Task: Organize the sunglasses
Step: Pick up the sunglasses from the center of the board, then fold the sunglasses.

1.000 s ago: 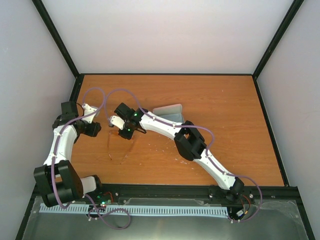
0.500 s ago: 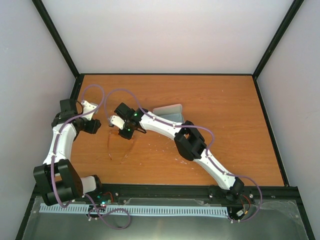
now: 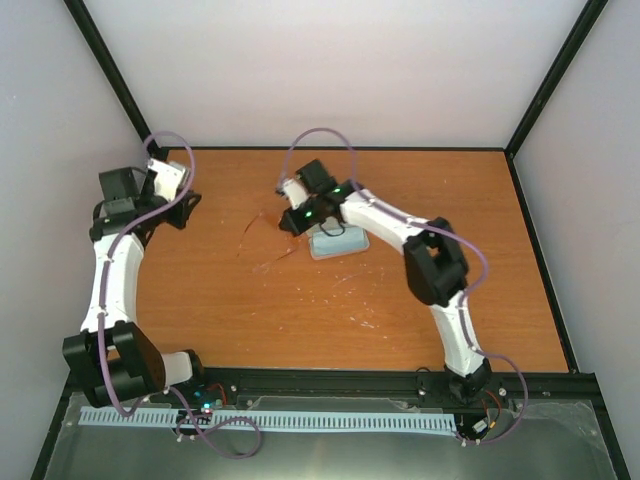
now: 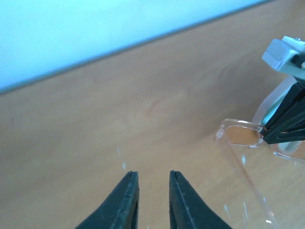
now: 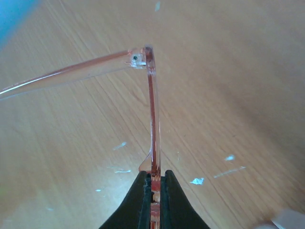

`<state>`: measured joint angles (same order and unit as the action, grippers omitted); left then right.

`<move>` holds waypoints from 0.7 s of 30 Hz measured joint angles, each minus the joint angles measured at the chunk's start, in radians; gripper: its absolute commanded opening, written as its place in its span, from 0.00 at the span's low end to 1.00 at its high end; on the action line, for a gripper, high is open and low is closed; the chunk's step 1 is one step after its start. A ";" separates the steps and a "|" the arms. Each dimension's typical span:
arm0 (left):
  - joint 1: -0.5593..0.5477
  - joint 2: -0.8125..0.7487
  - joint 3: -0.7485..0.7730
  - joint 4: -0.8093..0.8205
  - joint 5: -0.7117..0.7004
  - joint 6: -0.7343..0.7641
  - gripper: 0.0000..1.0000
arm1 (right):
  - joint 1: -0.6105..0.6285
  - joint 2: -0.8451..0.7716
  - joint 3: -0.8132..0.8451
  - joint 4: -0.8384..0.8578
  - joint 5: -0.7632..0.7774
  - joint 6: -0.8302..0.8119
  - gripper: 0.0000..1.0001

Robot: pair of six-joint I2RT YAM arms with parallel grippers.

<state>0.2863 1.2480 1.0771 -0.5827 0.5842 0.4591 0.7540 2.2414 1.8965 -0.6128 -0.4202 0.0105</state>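
The sunglasses (image 3: 262, 238) have a thin translucent amber frame and unfolded temples. My right gripper (image 3: 289, 221) is shut on their front frame and holds them edge-on a little above the table. The right wrist view shows the frame (image 5: 153, 119) pinched between the fingertips (image 5: 156, 179), with one temple running off left. My left gripper (image 3: 186, 203) is at the back left, apart from them. Its jaws (image 4: 152, 179) are slightly open and empty. The left wrist view shows one lens (image 4: 243, 134) at the right.
A pale rounded rectangular case (image 3: 338, 243) lies flat on the table under the right arm, just right of the held sunglasses. A black frame rail (image 3: 330, 150) borders the table at the back, with white walls behind it. White scuff marks (image 5: 198, 181) dot the wood.
My right gripper has carried the sunglasses from the front left toward the back and right. My left arm has drawn back to the back-left corner. The case now shows flat, slightly nearer.
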 measured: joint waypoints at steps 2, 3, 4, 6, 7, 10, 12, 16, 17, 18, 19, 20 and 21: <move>-0.005 0.018 0.048 0.046 0.075 -0.027 0.15 | -0.050 -0.084 -0.077 0.059 -0.061 0.060 0.03; -0.017 0.032 0.074 0.076 0.113 -0.043 0.14 | -0.076 -0.137 -0.128 0.100 -0.106 0.094 0.03; -0.028 0.048 0.094 0.101 0.141 -0.059 0.14 | -0.097 -0.189 -0.180 0.143 -0.154 0.131 0.03; -0.070 0.078 0.127 0.147 0.193 -0.090 0.14 | -0.118 -0.265 -0.255 0.215 -0.233 0.190 0.03; -0.102 0.093 0.137 0.173 0.219 -0.108 0.14 | -0.122 -0.294 -0.284 0.246 -0.271 0.214 0.03; -0.198 0.127 0.143 0.248 0.286 -0.169 0.14 | -0.116 -0.337 -0.331 0.307 -0.371 0.260 0.03; -0.255 0.147 0.143 0.294 0.320 -0.209 0.14 | -0.110 -0.343 -0.349 0.333 -0.426 0.280 0.03; -0.328 0.173 0.143 0.370 0.351 -0.272 0.13 | -0.105 -0.342 -0.366 0.345 -0.473 0.314 0.03; -0.344 0.174 0.143 0.381 0.351 -0.283 0.13 | -0.106 -0.342 -0.367 0.357 -0.479 0.328 0.03; -0.357 0.174 0.143 0.391 0.351 -0.292 0.13 | -0.108 -0.342 -0.368 0.375 -0.483 0.343 0.03; -0.370 0.171 0.141 0.406 0.351 -0.301 0.13 | -0.110 -0.342 -0.370 0.402 -0.485 0.365 0.03; -0.383 0.167 0.137 0.419 0.351 -0.310 0.13 | -0.112 -0.342 -0.372 0.426 -0.487 0.385 0.03; -0.394 0.158 0.124 0.435 0.351 -0.320 0.13 | -0.113 -0.342 -0.374 0.453 -0.489 0.407 0.03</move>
<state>-0.1074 1.4063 1.2015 -0.1478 0.9352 0.1390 0.6407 1.8992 1.5227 -0.1600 -0.9092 0.4171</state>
